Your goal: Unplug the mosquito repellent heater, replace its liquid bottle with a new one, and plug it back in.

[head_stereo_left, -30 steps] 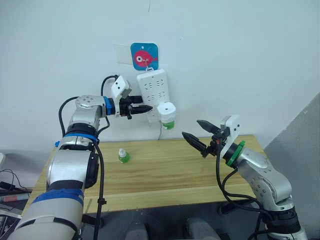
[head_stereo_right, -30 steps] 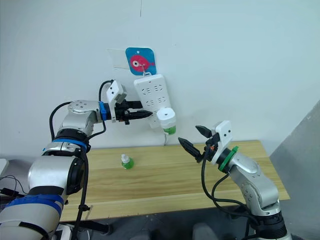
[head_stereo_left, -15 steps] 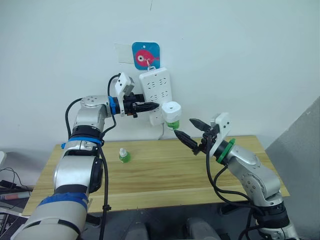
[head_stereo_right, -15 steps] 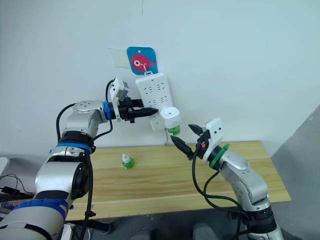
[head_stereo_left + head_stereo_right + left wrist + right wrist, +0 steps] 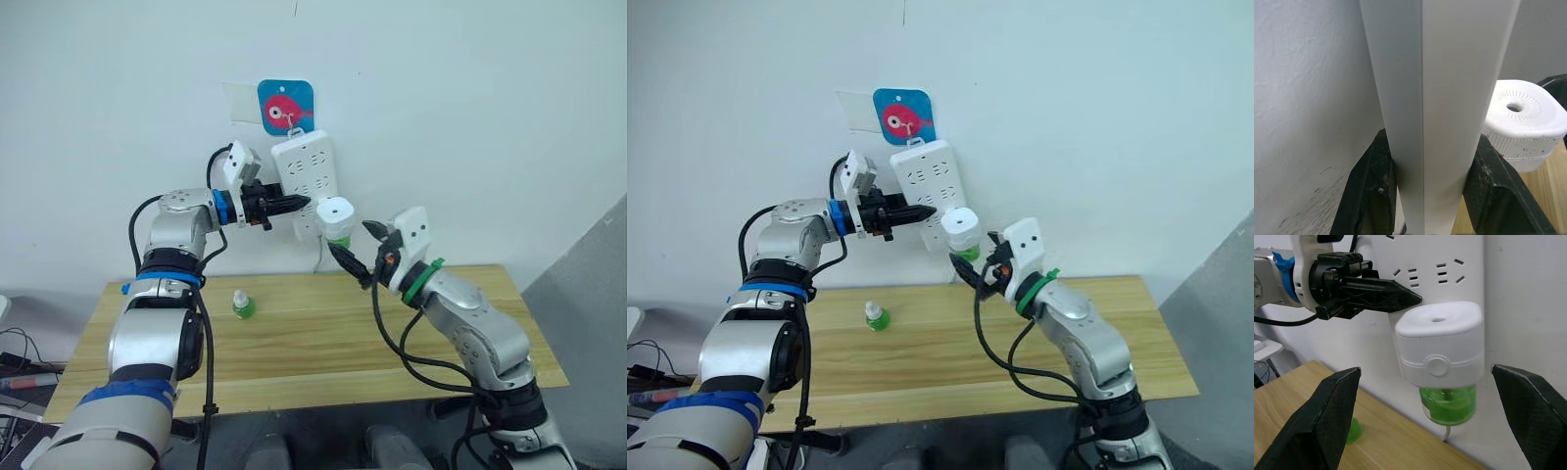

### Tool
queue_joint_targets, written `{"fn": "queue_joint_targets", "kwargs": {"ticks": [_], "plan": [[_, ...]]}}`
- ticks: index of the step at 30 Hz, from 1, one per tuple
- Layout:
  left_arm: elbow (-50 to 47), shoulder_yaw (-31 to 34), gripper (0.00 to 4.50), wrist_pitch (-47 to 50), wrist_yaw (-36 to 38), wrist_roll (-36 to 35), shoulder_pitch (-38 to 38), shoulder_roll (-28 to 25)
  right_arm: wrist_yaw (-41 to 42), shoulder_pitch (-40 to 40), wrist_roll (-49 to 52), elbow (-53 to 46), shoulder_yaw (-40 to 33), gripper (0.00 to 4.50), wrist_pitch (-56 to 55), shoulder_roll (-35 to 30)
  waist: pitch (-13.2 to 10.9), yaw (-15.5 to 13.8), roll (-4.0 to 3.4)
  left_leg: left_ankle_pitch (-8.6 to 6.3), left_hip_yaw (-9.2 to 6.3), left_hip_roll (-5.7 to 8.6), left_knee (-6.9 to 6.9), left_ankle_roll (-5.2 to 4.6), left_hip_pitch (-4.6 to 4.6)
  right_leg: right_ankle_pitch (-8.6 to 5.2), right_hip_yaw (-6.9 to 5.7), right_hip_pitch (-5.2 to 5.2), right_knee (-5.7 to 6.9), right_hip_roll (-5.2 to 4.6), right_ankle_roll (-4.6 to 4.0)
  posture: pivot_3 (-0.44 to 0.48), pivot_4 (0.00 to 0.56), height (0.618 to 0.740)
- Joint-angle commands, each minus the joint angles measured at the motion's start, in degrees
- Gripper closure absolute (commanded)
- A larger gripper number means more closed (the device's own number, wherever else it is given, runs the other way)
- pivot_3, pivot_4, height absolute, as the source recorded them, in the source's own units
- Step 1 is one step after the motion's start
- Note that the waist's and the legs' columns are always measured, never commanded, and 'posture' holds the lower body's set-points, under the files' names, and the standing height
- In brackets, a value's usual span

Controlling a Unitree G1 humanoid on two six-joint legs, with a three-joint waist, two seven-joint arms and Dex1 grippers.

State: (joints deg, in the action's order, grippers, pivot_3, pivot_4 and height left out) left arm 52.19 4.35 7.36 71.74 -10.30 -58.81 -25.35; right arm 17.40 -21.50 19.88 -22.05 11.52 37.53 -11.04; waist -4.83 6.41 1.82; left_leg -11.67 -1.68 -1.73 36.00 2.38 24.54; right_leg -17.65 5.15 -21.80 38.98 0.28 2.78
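The white mosquito repellent heater [image 5: 335,213] is plugged into the lower end of the white power strip [image 5: 306,176] on the wall. Its liquid bottle [image 5: 1447,404], translucent green, hangs under it. My left gripper [image 5: 294,205] is shut on the strip's edge just left of the heater, with a black finger [image 5: 1371,181] on each side of the strip [image 5: 1440,98]. My right gripper [image 5: 353,240] is open in front of the heater [image 5: 1440,345], its fingers [image 5: 1327,416] spread wide to either side without touching it. The new one [image 5: 242,305], green with a white cap, stands upright on the table's left part.
The wooden table [image 5: 323,343] stands against the white wall below the strip. A blue card with a pink fish [image 5: 285,108] hangs above the strip. A white cable [image 5: 315,257] drops from the strip behind the table.
My right arm has moved left from over the table's right part until its open jaws flank the heater. My left gripper reached the strip's edge and holds there.
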Motion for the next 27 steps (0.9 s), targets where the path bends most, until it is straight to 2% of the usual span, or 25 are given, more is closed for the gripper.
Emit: {"fn": "queue_joint_targets", "kwargs": {"ticks": [1,5,14,27], "plan": [[-2.08,-1.30,3.10,-1.25,0.96,-0.26,-0.64,1.34,-2.79,-3.64,-3.61,0.30,1.74,0.00,-0.17,1.84,0.00,0.03,0.00,0.00,-0.02,0.00,0.00,0.00,0.00,0.00,-0.01,0.00,0.01,0.00,0.00,-0.136,0.086,0.740],[-2.33,-1.38,3.10,-1.60,0.63,-0.21,-0.33,1.55,-6.92,-6.81,-8.60,4.82,2.17,0.00,-1.88,4.27,-0.01,0.26,-0.02,0.00,-0.02,0.00,0.04,0.00,-0.01,0.00,-0.01,0.00,0.07,0.00,0.00,-0.133,0.084,0.740],[-2.75,-1.41,3.10,-2.00,-0.29,-0.40,-0.17,1.38,-8.93,-9.36,-12.05,10.77,1.40,0.00,-3.59,8.48,-0.02,1.17,-0.03,0.03,-0.01,0.03,0.39,0.02,-0.26,0.01,0.08,0.03,0.90,0.03,0.00,-0.111,0.080,0.740],[-3.23,-1.41,3.10,-2.04,-0.65,-0.52,0.04,0.85,-9.36,-11.10,-14.17,15.18,-0.06,0.00,-5.95,9.20,-0.15,1.31,-0.06,0.03,-0.02,0.04,0.82,0.02,-0.16,0.05,0.11,0.09,0.97,0.04,0.09,-0.104,0.077,0.740]]}}
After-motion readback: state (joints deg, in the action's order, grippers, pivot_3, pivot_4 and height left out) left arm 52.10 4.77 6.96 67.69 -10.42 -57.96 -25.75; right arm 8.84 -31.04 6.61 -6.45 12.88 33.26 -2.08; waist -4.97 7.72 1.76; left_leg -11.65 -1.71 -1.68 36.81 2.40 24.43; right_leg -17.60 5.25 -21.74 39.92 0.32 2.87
